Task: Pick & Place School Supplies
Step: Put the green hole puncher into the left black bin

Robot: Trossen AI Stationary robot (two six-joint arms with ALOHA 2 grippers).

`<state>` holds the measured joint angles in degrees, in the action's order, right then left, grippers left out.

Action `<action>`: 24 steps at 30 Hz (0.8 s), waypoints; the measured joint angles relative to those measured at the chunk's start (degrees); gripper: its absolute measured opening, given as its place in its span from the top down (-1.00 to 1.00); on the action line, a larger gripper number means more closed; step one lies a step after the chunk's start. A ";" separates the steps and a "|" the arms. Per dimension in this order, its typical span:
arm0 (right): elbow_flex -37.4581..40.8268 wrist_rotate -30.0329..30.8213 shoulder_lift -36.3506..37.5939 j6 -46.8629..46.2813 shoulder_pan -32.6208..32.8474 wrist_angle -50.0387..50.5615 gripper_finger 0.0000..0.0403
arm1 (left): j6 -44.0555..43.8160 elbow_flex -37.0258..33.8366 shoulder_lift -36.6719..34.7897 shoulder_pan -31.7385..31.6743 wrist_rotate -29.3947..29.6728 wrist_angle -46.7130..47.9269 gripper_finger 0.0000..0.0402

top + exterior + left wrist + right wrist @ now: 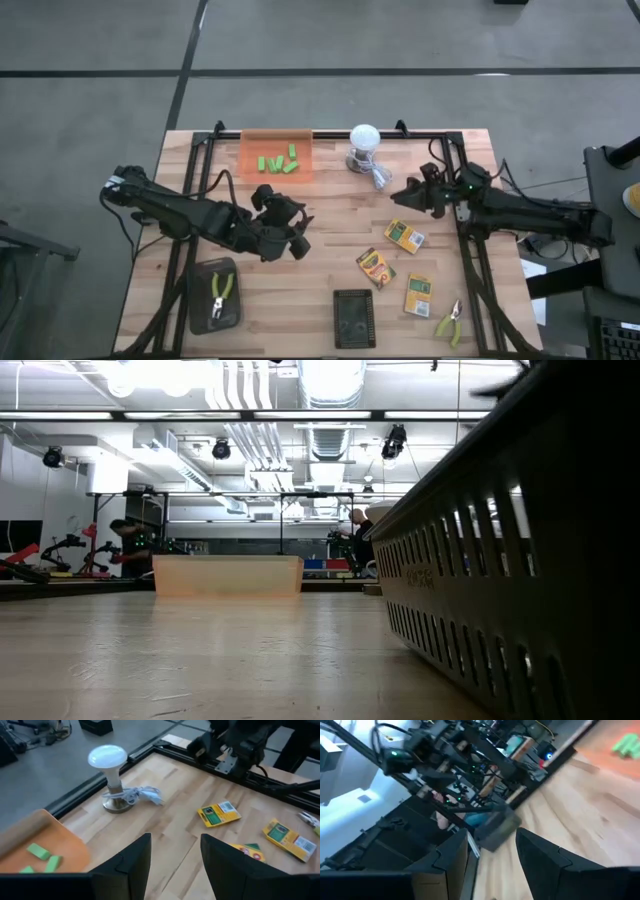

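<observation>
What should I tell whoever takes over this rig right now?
Left hand: open, empty, mid-table.
Right hand: open, empty, beside the white bulb-shaped lamp.
Done: five bright-green blocks in the orange tray; one green-handled pliers in the dark left bin.
Left: three yellow-and-green crayon boxes and the second pliers, loose on the right.
</observation>
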<state>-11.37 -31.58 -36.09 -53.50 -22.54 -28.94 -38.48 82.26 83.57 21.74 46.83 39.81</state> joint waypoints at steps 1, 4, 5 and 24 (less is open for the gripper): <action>-2.66 1.22 -0.02 1.09 1.36 3.58 0.21 | 0.27 0.00 0.00 0.00 0.02 0.02 0.12; -12.34 6.26 -0.09 3.33 5.47 20.06 0.26 | 1.38 -0.02 0.00 0.00 0.02 0.02 0.12; -15.95 8.60 -0.25 3.05 6.75 27.32 0.27 | 1.83 0.00 0.00 0.00 0.02 0.02 0.12; -52.60 54.79 -15.44 -34.84 50.78 73.92 0.38 | 8.94 -0.02 -0.15 0.00 2.73 0.10 0.12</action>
<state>-63.97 23.20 -51.53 -88.34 28.24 44.98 -29.54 82.24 83.42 21.74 49.55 39.92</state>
